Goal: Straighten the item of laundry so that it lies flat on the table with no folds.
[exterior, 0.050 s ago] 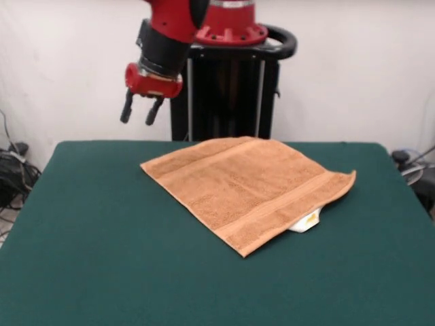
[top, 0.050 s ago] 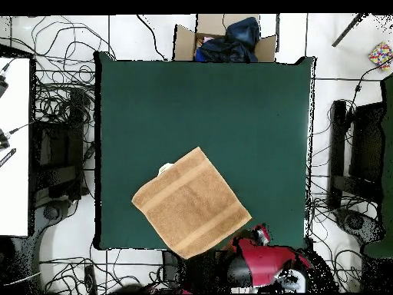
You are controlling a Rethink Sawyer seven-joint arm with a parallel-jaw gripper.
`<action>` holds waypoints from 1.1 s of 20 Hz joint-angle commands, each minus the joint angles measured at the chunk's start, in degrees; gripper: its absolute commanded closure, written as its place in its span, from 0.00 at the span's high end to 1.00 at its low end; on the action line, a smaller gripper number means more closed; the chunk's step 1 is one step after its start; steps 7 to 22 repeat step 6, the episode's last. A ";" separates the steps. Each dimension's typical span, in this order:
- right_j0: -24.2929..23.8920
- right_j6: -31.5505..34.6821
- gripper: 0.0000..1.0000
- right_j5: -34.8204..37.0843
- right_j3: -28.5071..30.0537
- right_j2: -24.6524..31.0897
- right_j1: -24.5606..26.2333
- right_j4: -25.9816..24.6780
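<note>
Gripper jaws parted, empty, raised clear of towel on table

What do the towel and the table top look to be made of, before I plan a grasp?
The towel looks like terry cloth: soft, matte orange-tan pile crossed by flatter woven bands, with a white object partly under one edge. The table top looks like dark green felt or similar fabric, matte with no shine; what lies beneath cannot be told.

Orange-tan towel flat, diamond-oriented, on green table; white object peeking out.
</note>
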 commanded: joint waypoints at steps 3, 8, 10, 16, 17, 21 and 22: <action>-5.50 -0.78 1.00 9.40 4.56 18.49 -7.18 -3.08; -5.55 -0.42 1.00 10.46 4.33 18.96 -7.30 -3.56; -5.55 -0.42 1.00 10.46 4.33 18.96 -7.30 -3.56; -5.55 -0.42 1.00 10.46 4.33 18.96 -7.30 -3.56; -5.55 -0.42 1.00 10.46 4.33 18.96 -7.30 -3.56; -5.55 -0.42 1.00 10.46 4.33 18.96 -7.30 -3.56; -5.55 -0.42 1.00 10.46 4.33 18.96 -7.30 -3.56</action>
